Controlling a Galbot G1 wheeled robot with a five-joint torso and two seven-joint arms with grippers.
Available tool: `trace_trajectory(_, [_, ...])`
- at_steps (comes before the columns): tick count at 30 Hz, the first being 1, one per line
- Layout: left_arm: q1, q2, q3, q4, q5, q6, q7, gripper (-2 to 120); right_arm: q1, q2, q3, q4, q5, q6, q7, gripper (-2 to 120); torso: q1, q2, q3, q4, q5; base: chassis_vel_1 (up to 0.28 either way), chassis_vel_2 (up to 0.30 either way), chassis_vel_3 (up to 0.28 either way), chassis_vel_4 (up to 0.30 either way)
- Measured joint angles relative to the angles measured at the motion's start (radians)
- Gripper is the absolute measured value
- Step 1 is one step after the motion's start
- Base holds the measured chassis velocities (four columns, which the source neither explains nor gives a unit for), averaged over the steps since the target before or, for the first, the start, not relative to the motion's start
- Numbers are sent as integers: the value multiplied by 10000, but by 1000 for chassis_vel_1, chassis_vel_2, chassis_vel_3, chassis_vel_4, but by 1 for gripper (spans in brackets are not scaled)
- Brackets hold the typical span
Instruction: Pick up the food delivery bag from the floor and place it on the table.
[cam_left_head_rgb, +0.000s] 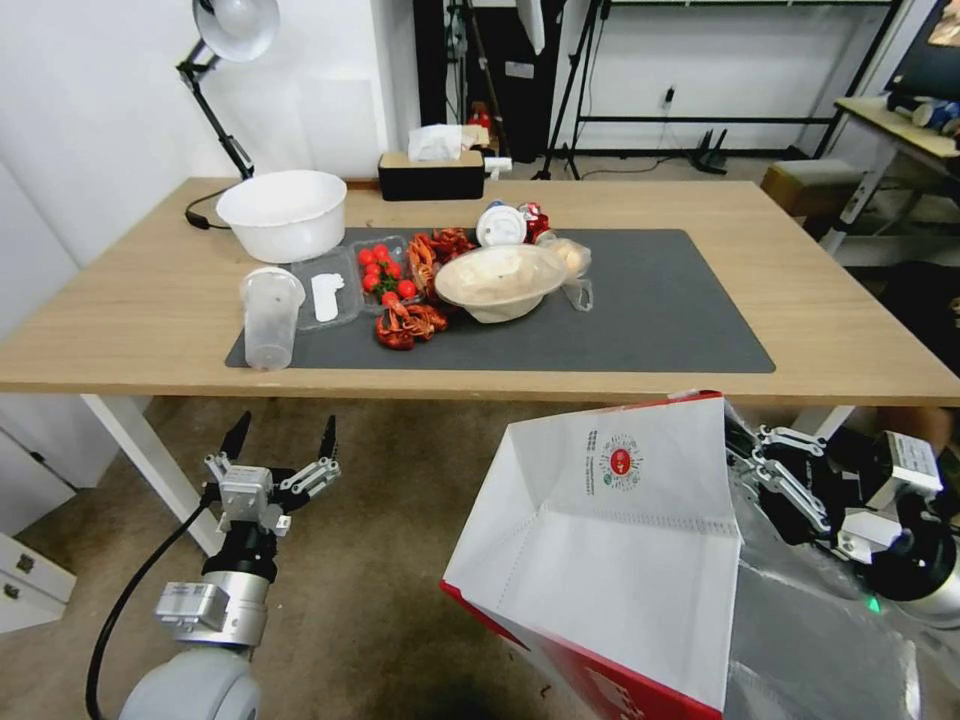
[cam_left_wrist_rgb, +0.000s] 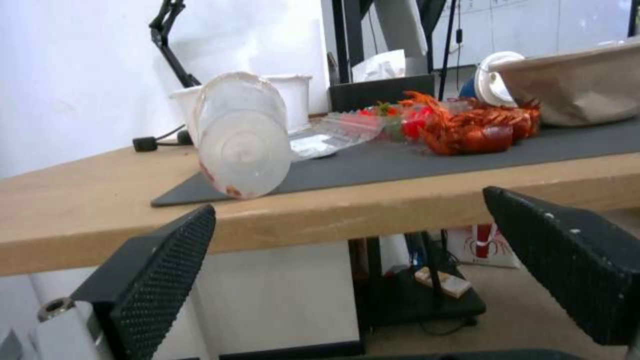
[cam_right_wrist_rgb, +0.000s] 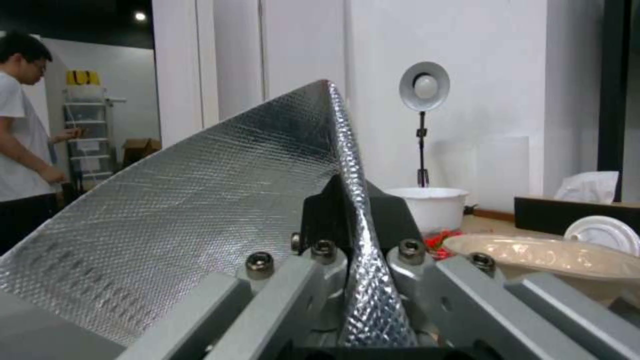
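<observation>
White-and-red foil-lined paper food delivery bag (cam_left_head_rgb: 620, 560), pinched by right gripper (cam_left_head_rgb: 745, 462) below light-wood table (cam_left_head_rgb: 130, 330); left gripper (cam_left_head_rgb: 280, 450) spread open nearby.

Even, bright indoor light, soft shadow under my bench (cam_left_head_rgb: 120, 330), head view bowed at the edges, foil lining (cam_right_wrist_rgb: 200, 220) glinting, my left hand's fingertips (cam_left_wrist_rgb: 157, 280) blurred up close.

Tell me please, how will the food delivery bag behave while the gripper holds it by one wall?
The food delivery bag is probably floppy: the right gripper pinches only a thin foil-lined wall, which already curves. It likely feels light for its size, since one edge pinch seems to carry it. Its open mouth gapes, so it may sag or swing.
</observation>
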Motion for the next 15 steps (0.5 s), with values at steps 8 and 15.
trace_trajectory(8, [31,89,4,-26,32,6,6,100,63,-28,-30,-46,-9,2,10,0,153,354,202,-1,0,0,0,0,0])
trace_trajectory(15, [22,119,12,-18,38,3,7,100,97,-24,-72,86,-22,-27,94,0,276,642,370,-1,-1,0,0,0,0])
